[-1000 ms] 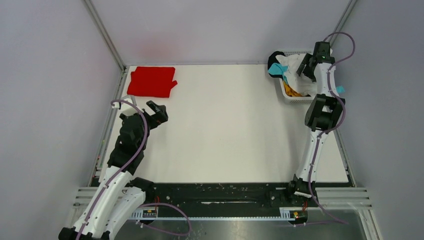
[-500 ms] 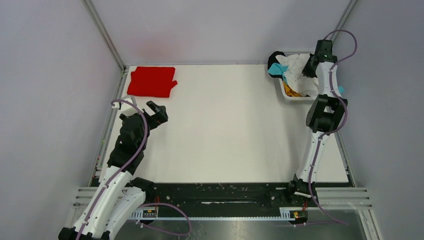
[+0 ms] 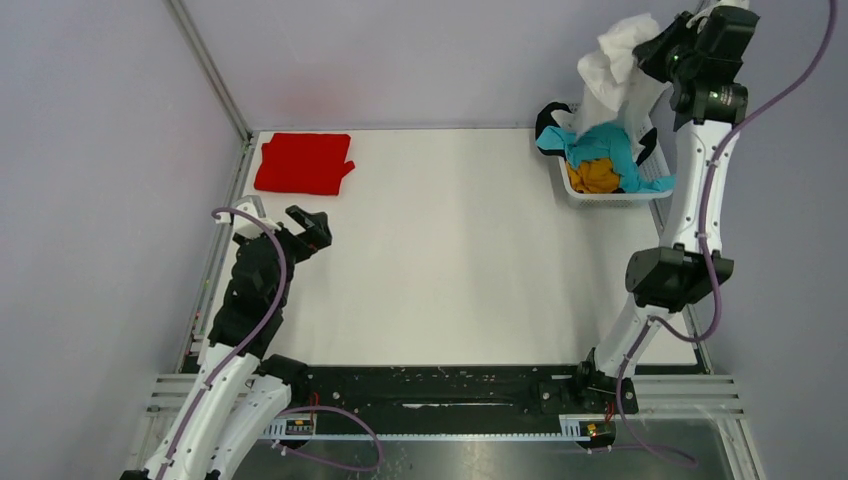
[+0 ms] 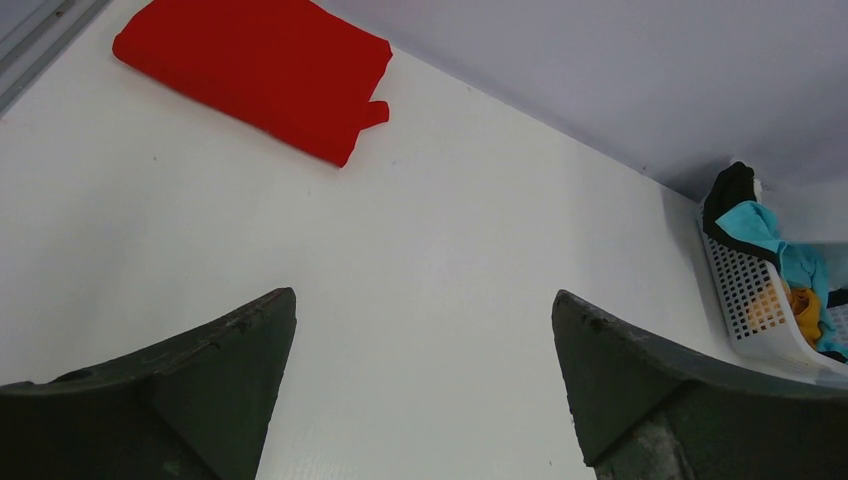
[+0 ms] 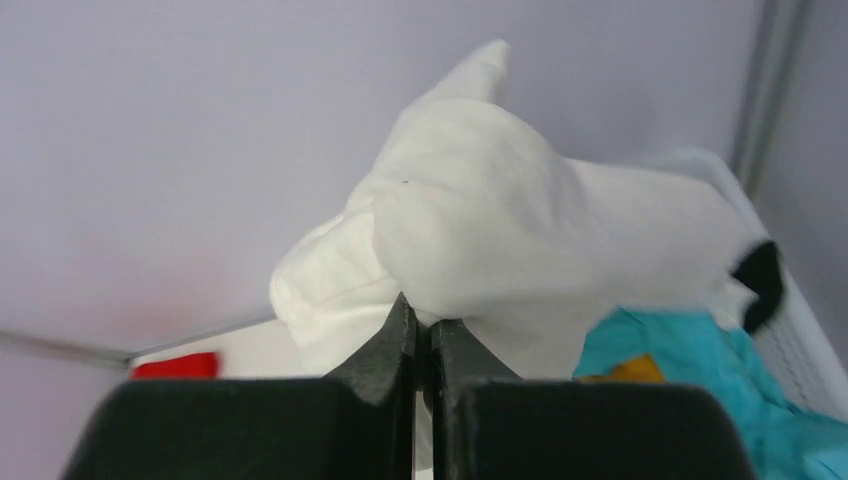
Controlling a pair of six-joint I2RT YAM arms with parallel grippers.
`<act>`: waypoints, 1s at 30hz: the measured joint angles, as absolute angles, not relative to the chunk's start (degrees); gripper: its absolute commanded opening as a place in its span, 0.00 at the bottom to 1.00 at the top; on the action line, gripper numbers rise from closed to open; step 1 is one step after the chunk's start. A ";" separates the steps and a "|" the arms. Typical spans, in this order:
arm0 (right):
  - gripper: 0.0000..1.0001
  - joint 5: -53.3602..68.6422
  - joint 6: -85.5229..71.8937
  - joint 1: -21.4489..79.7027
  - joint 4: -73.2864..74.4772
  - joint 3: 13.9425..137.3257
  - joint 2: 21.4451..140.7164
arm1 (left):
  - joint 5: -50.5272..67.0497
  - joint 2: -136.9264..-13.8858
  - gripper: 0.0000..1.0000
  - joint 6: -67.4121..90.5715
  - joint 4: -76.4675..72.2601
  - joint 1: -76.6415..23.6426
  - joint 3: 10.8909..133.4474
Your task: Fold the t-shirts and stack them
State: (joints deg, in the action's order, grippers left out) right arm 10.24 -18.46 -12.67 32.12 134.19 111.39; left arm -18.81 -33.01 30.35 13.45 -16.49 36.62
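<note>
The basket holds the teal t-shirt, orange t-shirt and black t-shirt; the folded red t-shirt lies far left. The right gripper clamps the white t-shirt above the basket. The left gripper is spread wide, empty.

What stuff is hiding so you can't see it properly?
Top view: the lower end of the white t-shirt, hidden behind the teal t-shirt in the basket.
Top view: most of the black t-shirt, buried under the teal one.
Right wrist view: the red t-shirt, mostly blocked by the right pincer.
</note>
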 measured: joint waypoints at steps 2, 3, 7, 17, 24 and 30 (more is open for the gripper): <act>0.00 14.81 -20.84 -12.36 30.15 134.91 107.83 | -18.76 -32.77 0.99 30.35 13.45 -16.49 36.62; 0.00 17.12 -21.93 -12.03 29.58 135.59 106.43 | -18.72 -32.71 0.99 30.35 13.47 -16.49 36.62; 0.00 25.82 -25.67 -8.88 28.05 137.05 102.32 | -18.37 -32.62 0.99 30.35 13.82 -16.49 36.62; 0.00 40.91 -32.47 10.90 24.01 138.32 97.21 | -15.33 -32.62 0.99 31.94 14.31 -16.49 36.64; 0.00 47.11 -34.22 25.17 22.98 141.71 99.37 | -14.04 -31.44 0.99 33.69 16.40 -16.49 37.32; 0.00 48.29 -33.10 27.16 23.64 136.73 98.61 | -14.50 -28.03 0.99 35.75 18.68 -16.49 37.89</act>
